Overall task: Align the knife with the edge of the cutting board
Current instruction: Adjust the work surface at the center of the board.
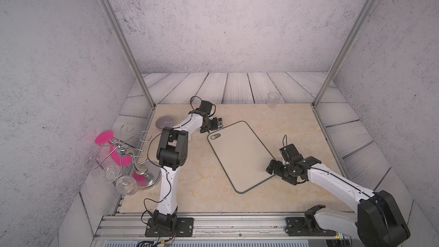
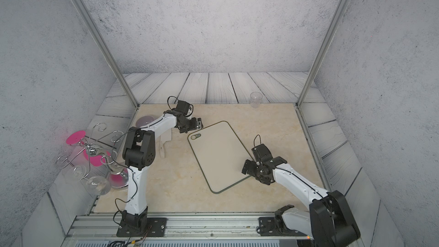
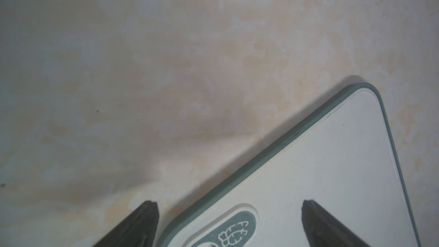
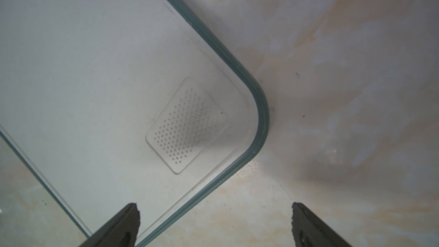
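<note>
Reporting both of my grippers spread wide and empty: I am positioning my left gripper (image 3: 229, 204) at the cutting board's (image 1: 240, 155) corner with the oval hole, and my right gripper (image 4: 215, 206) at the diagonally opposite corner. The knife (image 2: 165, 139) is lying on the table (image 1: 202, 186) left of the board, apart from it and partly hidden by my left arm.

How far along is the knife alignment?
Done: nothing yet. The cream-white cleaver-style knife lies left of the pale beige, green-rimmed cutting board, apart from it, partly hidden under the left arm. In hand: nothing; the left gripper and right gripper are both open over opposite board corners. Left: pick up the knife and lay it along a board edge.
</note>
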### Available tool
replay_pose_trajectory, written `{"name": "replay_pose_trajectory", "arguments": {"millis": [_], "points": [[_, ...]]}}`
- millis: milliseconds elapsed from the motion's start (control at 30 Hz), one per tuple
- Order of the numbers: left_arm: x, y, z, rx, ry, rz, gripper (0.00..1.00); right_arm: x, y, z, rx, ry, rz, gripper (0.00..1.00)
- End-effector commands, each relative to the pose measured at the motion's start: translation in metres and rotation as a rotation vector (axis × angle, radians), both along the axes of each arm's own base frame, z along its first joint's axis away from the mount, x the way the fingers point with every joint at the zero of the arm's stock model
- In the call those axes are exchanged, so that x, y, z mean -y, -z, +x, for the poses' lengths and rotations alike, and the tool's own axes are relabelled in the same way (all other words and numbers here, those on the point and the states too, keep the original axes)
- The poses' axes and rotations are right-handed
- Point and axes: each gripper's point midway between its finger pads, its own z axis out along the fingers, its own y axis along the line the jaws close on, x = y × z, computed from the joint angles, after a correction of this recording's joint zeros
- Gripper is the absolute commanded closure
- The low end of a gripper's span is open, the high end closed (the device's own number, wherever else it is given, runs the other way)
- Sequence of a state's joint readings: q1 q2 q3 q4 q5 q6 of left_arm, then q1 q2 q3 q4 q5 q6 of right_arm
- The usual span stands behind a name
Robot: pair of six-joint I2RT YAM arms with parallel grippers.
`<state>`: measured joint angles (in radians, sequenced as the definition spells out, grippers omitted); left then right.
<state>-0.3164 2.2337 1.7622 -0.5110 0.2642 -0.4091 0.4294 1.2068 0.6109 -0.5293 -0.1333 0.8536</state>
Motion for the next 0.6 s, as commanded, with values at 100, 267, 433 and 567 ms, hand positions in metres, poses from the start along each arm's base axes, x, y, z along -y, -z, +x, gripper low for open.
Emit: {"name": "replay_pose_trajectory", "arguments": {"millis": [100,267,433,567], "points": [[0.012,0.012,-0.016,-0.06,0.037,-0.049,0.0,-0.024,0.016,0.005,-0.037,0.01,0.114,0.01],[0.016,0.019,-0.03,-0.104,0.052,-0.084,0.0,-0.032,0.019,0.017,-0.045,-0.01,0.121,0.01],[0.012,0.023,-0.045,-0.141,0.045,-0.082,0.0,-0.029,0.015,0.034,-0.026,-0.026,0.057,0.01],[0.006,0.017,-0.059,-0.143,0.026,-0.076,0.0,-0.03,0.012,0.056,-0.009,-0.04,0.042,0.01]]}}
